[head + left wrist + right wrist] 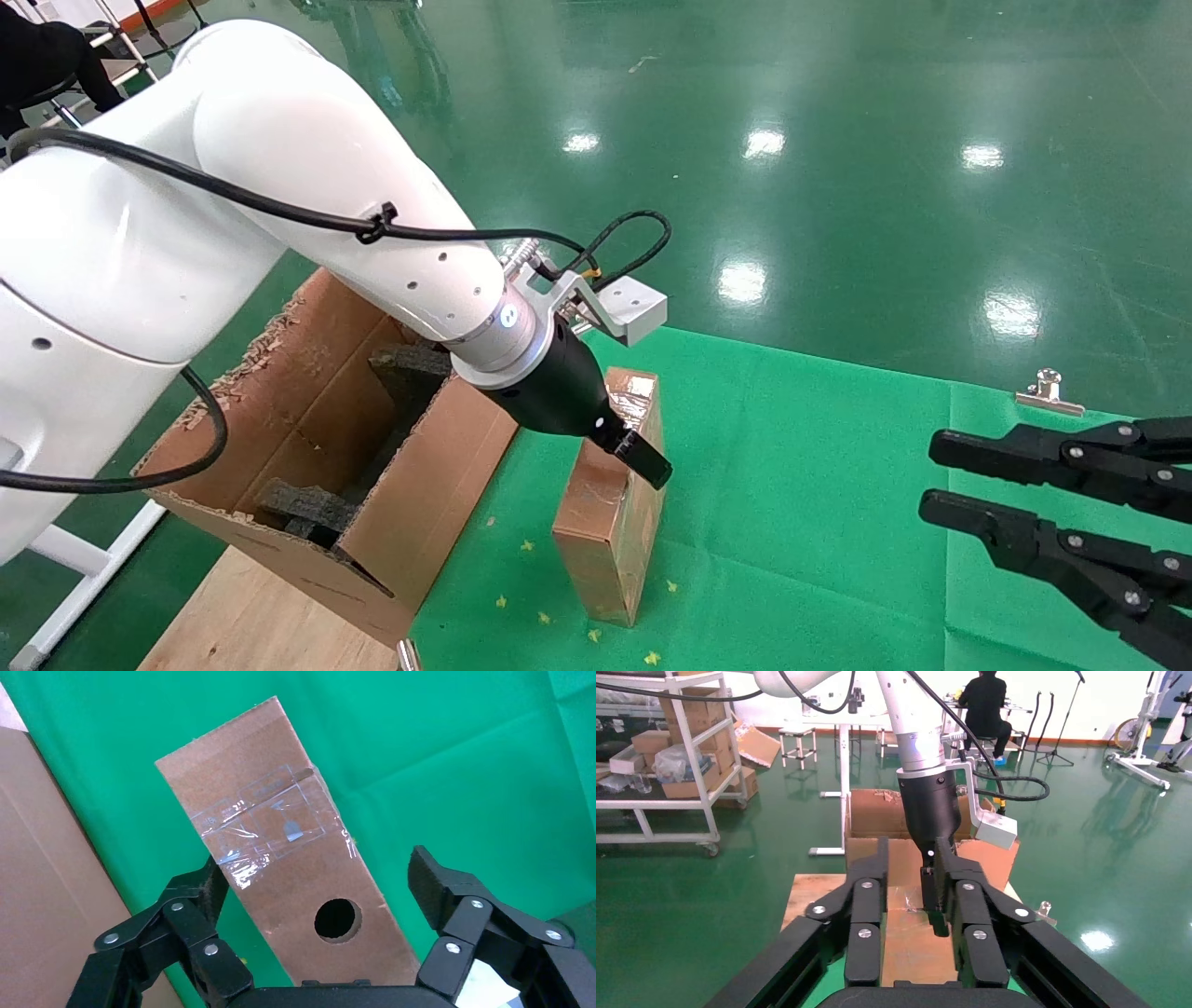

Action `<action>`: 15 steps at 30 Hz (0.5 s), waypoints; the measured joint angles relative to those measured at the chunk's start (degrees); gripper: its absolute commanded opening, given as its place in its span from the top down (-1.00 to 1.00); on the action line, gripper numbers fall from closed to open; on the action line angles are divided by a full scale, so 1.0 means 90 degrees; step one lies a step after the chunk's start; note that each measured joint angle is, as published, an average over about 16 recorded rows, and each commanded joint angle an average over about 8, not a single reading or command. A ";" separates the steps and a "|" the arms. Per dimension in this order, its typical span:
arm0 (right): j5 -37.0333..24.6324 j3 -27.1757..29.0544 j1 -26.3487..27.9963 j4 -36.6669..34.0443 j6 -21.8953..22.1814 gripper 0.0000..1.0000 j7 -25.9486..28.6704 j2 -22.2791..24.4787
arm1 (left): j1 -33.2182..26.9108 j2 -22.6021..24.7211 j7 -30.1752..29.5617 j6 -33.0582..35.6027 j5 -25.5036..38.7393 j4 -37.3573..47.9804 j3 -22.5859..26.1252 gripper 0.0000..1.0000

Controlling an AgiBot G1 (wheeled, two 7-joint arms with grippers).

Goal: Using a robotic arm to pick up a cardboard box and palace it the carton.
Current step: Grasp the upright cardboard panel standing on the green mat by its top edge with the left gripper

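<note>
While the small slim brown cardboard box (610, 494) wrapped in glossy clear tape lies on the green cloth (819, 485), the white-sleeved left arm (279, 214) reaches down over it. Its black two-fingered left gripper (320, 881) hangs with its fingers (439, 885) spread wide, one on each long side of the box. In the left wrist view one finger looks to touch or nearly touch the box's edge, and the other stands clear of it. The taped face with a round hole (337, 919) is turned up toward the wrist camera, between the two fingers. The box rests just beside the large brown corrugated carton (438, 485) with ragged torn rims, which sits at the robot's left, partly on a pale wooden board (251, 624). Black foam blocks (410, 368) stand inside the carton. The all-black right gripper (941, 480) is held low at the right, well apart from the box, its fingers parted and holding nothing. A silver clip (1049, 390) lies on the cloth's far edge. Beyond the cloth spreads a glossy green floor (838, 140).
</note>
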 measured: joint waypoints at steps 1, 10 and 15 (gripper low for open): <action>0.0000 0.0000 0.0000 0.0000 0.0000 -1.00 0.0000 0.0000 | 0.0002 -0.0002 -0.0001 0.0000 -0.0003 0.0001 -0.0003 1.00; 0.0000 0.0000 0.0000 0.0000 0.0000 -1.00 0.0000 0.0000 | 0.0012 -0.0010 -0.0008 -0.0002 -0.0024 0.0006 -0.0024 1.00; 0.0000 0.0000 0.0000 0.0000 0.0000 -1.00 0.0000 0.0000 | 0.0007 -0.0021 0.0007 -0.0009 -0.0030 -0.0001 -0.0027 1.00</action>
